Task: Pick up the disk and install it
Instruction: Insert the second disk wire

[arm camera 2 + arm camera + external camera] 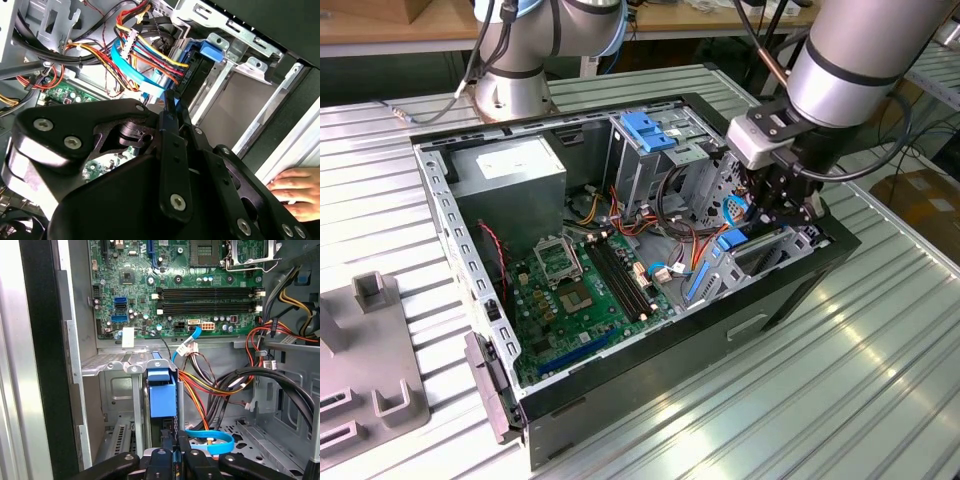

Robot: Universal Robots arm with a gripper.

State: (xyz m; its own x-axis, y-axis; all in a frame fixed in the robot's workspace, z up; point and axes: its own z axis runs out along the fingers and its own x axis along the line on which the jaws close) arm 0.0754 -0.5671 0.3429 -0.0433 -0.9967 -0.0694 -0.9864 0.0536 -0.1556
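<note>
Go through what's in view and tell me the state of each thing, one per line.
computer case: lying on its side, side panel off, inside exposed.
disk: standing on edge in the metal bay, blue bracket showing.
gripper: shut near the disk.
memory slots: empty.
processor socket: bare, no cooler.

A ribbed metal tabletop [840, 380] filled the lower right of the exterior view, catching bright glare. A wooden bench [380, 30] crossed the upper left, and a cardboard box [925, 200] sat at the right edge.
</note>
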